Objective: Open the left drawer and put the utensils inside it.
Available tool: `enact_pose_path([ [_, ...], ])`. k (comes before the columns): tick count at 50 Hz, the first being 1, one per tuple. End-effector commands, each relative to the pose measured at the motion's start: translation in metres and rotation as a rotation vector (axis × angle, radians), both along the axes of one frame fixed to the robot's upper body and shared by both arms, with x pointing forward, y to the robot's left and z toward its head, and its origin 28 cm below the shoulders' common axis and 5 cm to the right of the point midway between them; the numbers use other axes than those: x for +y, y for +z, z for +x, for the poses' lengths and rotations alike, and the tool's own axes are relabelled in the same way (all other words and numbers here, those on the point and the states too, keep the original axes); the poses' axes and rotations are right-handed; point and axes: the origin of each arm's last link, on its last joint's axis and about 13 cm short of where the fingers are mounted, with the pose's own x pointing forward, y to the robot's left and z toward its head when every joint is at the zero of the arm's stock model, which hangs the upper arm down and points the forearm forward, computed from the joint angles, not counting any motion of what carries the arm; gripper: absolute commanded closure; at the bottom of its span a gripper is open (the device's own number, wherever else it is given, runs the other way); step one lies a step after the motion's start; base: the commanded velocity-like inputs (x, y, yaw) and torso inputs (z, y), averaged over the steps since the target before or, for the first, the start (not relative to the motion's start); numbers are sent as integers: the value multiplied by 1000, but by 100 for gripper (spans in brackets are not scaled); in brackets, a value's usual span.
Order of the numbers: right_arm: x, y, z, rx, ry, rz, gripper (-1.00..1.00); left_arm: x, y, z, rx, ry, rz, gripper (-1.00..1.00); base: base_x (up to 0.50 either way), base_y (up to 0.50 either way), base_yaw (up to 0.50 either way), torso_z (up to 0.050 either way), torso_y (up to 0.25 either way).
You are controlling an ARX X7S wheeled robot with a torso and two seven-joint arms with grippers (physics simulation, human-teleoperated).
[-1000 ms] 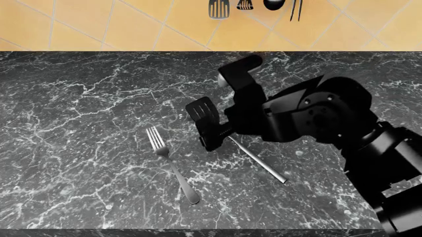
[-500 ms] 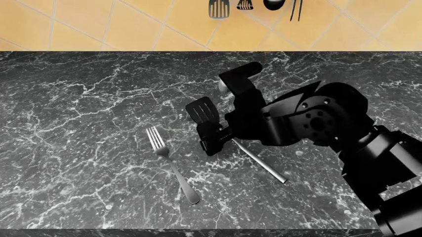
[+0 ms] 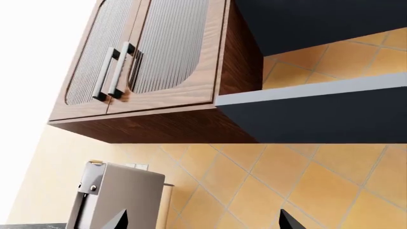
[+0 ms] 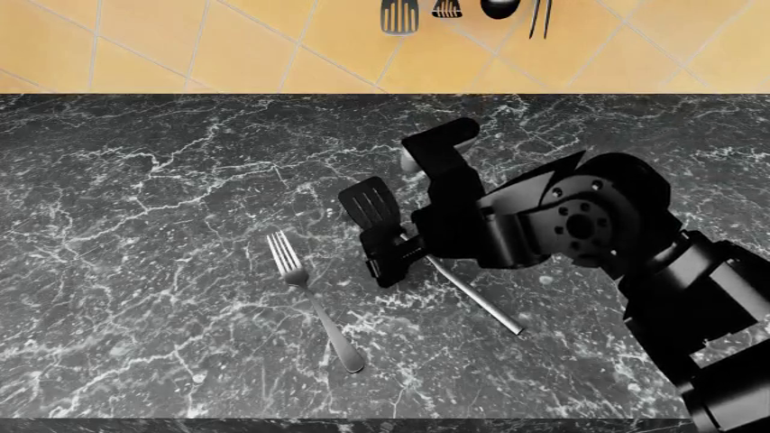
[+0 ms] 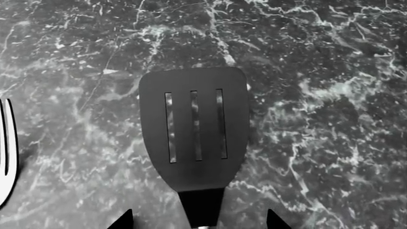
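Observation:
The black slotted spatula [image 4: 370, 203] lies flat on the dark marble counter [image 4: 144, 207], its thin silver handle [image 4: 479, 299] running toward the front right. My right gripper [image 4: 389, 257] is low over the spatula's neck. In the right wrist view the right gripper [image 5: 198, 220] is open, one fingertip on each side of the black neck of the spatula [image 5: 194, 129]. The silver fork [image 4: 308, 293] lies to the spatula's left, tines pointing away; its tines show as the fork [image 5: 6, 148]. My left gripper [image 3: 202, 220] is open, empty, and aimed at wall tiles. The left drawer is out of view.
Small dark tools [image 4: 463, 11] hang against the yellow tiles at the back. The counter's front edge [image 4: 361, 420] runs along the bottom of the head view. The left wrist view shows a wooden wall cabinet [image 3: 146, 57], a dark hood [image 3: 318, 114] and a metal appliance [image 3: 114, 195].
My right gripper has turned and settled a little lower over the spatula's neck. The spatula and fork have not moved.

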Motion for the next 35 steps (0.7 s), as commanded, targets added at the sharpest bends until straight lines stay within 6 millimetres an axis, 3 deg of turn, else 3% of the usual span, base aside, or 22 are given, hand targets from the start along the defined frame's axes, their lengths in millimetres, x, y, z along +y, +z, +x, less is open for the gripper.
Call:
enact_pose_path([
  [1, -1, -8, 0, 32, -5, -22, -100, 0, 0, 0, -1, 1, 0, -100, 0, 0, 0, 0, 0],
  [8, -1, -10, 0, 38, 0, -25, -100, 1, 0, -1, -2, 3, 1, -100, 0, 0, 0, 0, 0],
  [9, -1, -10, 0, 38, 0, -26, 100, 1, 0, -1, -2, 3, 1, -100, 0, 0, 0, 0, 0],
  [35, -3, -8, -2, 24, 0, -38, 100, 0, 0, -1, -1, 0, 0, -100, 0, 0, 0, 0, 0],
])
